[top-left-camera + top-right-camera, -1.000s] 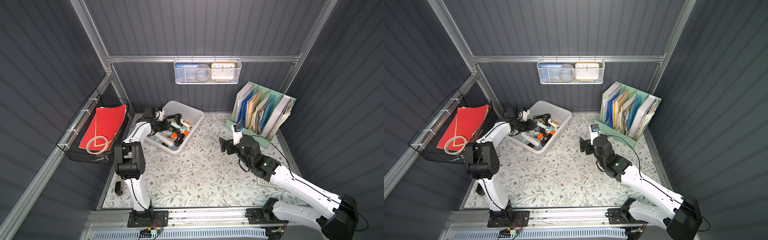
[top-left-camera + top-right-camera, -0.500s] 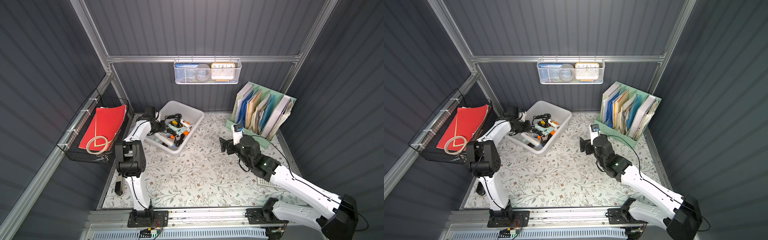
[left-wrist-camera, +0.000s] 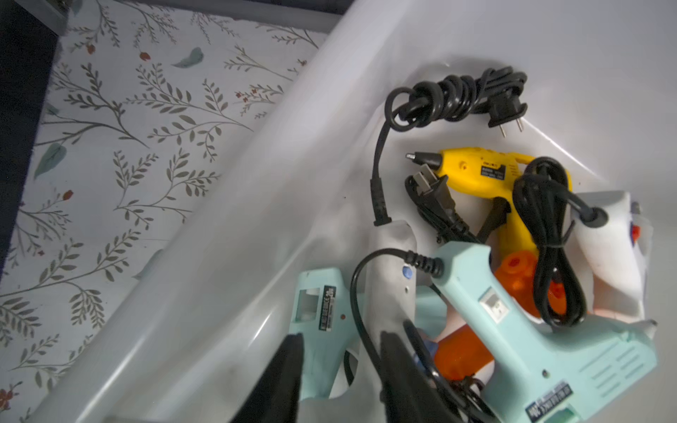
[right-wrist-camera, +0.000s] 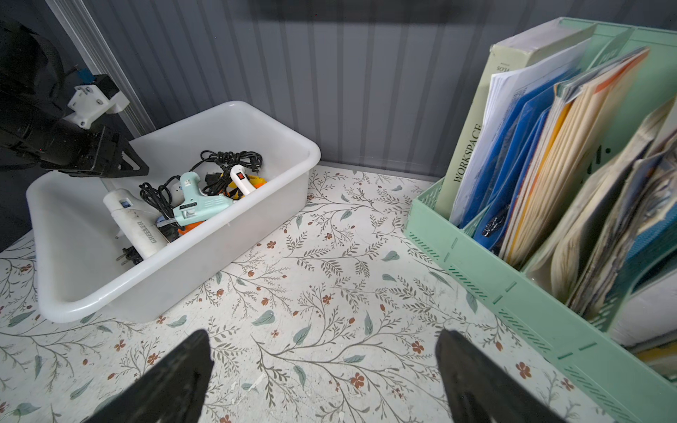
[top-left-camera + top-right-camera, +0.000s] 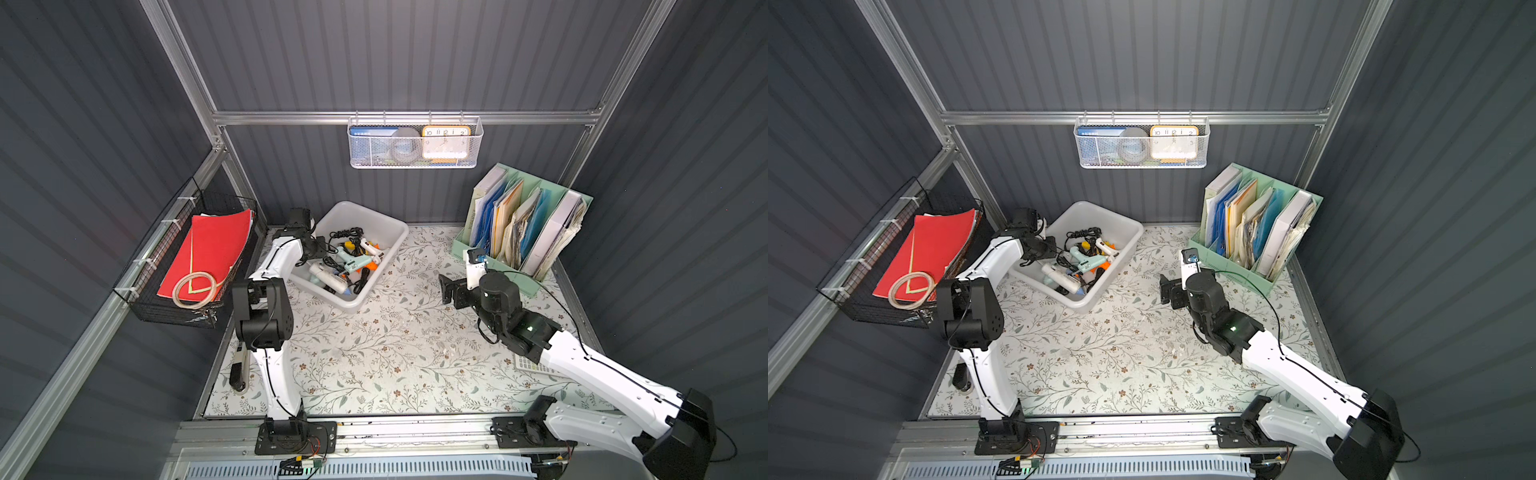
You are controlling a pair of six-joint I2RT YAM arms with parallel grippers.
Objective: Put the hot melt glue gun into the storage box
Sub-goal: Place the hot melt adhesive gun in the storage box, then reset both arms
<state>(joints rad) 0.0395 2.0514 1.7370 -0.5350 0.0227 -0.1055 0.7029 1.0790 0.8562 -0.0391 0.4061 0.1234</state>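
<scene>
Left claw [image 3: 340, 337] opened wider, above the storage box [image 3: 219, 256]

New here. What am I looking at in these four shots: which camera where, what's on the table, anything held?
Two white robot arms with pincer grippers stand at a flowered table. Two pictures look down from overhead, nearly alike; two come from wrist cameras. On the table: a storage box holding several glue guns with cords, and a green file organiser. The left gripper hangs over the box, jaws parted, gripping nothing visible. The right gripper is wide open, empty, above the table.
</scene>
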